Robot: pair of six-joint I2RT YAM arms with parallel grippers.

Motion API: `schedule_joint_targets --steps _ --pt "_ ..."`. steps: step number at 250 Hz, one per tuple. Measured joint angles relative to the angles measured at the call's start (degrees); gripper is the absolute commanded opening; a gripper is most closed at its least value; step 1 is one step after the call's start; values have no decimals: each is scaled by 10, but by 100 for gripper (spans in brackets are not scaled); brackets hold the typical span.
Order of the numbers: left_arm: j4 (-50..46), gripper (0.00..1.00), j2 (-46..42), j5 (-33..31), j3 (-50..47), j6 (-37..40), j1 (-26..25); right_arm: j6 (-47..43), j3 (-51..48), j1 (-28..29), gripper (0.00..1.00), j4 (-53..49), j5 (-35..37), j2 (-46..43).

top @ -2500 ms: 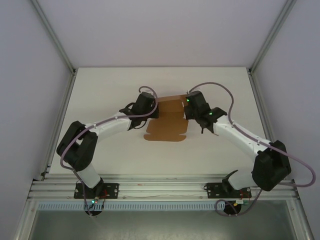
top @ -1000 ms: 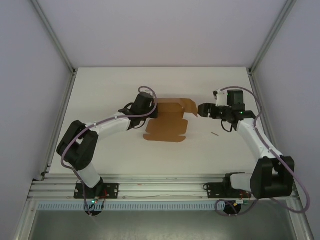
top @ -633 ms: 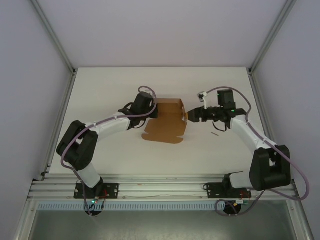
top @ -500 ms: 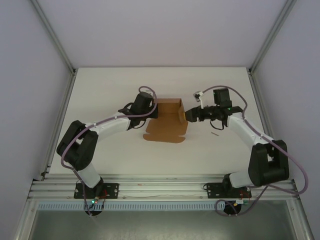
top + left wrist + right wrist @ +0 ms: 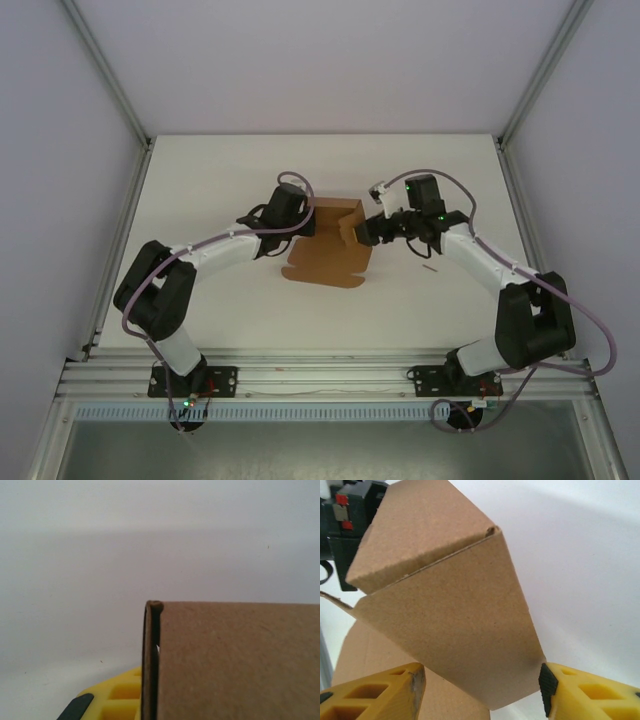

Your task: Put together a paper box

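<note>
The paper box [image 5: 328, 255] is a brown cardboard sheet on the white table, partly folded, with its far walls raised. My left gripper [image 5: 306, 222] is shut on the box's left wall. In the left wrist view that wall's folded edge [image 5: 152, 655] stands upright beside one yellow finger [image 5: 112, 700]. My right gripper [image 5: 361, 231] is at the box's right side. It is open, and a raised flap [image 5: 455, 625] leans between its two yellow fingers [image 5: 380, 692]. The black pad of the right-hand finger sits at the flap's lower corner.
A small dark speck [image 5: 430, 268] lies on the table just right of the box. The left arm's black wrist [image 5: 347, 525] shows behind the flap. White walls and metal posts [image 5: 110, 95] close in the table's sides and back.
The right arm has turned and shifted a little at the box's right side, and the right flap has been pushed up and inward. The box has shifted slightly. The left gripper has kept its hold.
</note>
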Motion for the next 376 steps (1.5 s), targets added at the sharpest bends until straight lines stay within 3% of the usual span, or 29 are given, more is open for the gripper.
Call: schedule_joint_targets --steps 99,150,205,255,292,325,376 --pt "-12 0 3 -2 11 4 0 -37 2 11 72 -5 -1 -1" --pt "-19 0 3 -1 12 10 -3 -69 2 11 79 -31 -16 -2" --pt "-22 0 3 8 12 14 -4 -84 2 11 75 -49 -13 -10" --pt "-23 0 3 -3 15 14 -11 -19 -6 11 56 2 37 -11" --pt "-29 0 3 -23 26 19 -22 33 -18 16 47 49 107 -11" --pt "-30 0 3 -34 29 19 -23 70 -18 31 33 72 171 -14" --pt "-32 0 4 -42 38 18 -37 143 -18 56 26 92 310 -17"
